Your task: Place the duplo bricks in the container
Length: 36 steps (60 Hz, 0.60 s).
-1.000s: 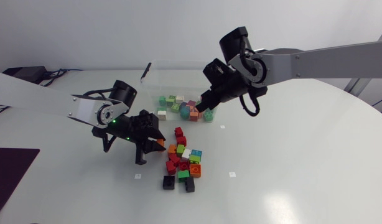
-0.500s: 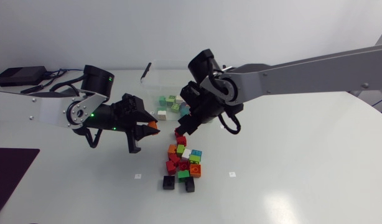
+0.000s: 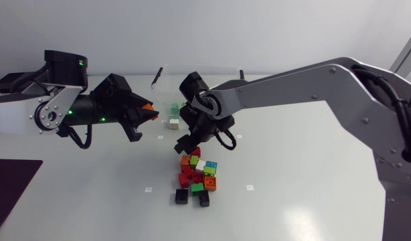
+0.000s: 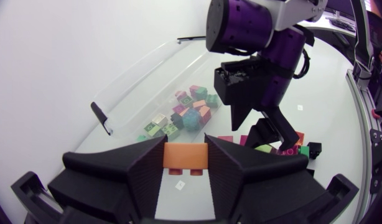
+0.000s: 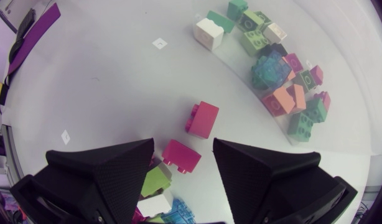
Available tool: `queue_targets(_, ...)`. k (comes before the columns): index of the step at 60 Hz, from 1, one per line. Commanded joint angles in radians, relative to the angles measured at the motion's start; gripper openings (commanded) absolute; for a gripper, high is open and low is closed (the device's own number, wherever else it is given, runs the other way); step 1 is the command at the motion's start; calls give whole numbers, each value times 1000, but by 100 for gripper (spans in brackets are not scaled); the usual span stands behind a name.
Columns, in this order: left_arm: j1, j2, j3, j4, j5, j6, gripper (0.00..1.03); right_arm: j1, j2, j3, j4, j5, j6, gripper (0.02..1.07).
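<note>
Orange brick (image 4: 185, 160) is pinched in the left gripper (image 4: 185, 146), held aloft, likely for carrying to the clear container (image 4: 141, 74) near the surface's rear edge. The right gripper (image 5: 183, 144) is spread above the loose bricks (image 3: 197, 175), presumably for picking.

1. The duplo bricks (image 3: 197, 175) are smooth, hard plastic with a slight sheen.
2. The container (image 4: 147, 74) is clear, glossy plastic.
3. The left gripper (image 4: 185, 140) and right gripper (image 5: 183, 147) are matte black.
4. The tabletop (image 3: 312, 167) is smooth and faintly glossy.

Orange brick (image 4: 185, 156) aloft; pile (image 3: 197, 176) beside container (image 4: 136, 86)
</note>
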Motion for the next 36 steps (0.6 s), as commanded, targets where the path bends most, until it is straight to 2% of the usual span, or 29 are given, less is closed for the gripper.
queue_targets(1, 18, -34, -22, 15, 7, -36, 16, 3, 48, 44, -26, 11, 35, 75)
queue_targets(22, 71, -89, -19, 78, 7, -139, 16, -8, 149, 177, -113, 25, 78, 74)
queue_targets(31, 77, -90, -23, 81, 7, -144, 16, -12, 183, 216, -138, 25, 83, 44)
queue_targets(36, 77, -92, -25, 82, 7, -144, 16, -14, 192, 225, -146, 25, 83, 36)
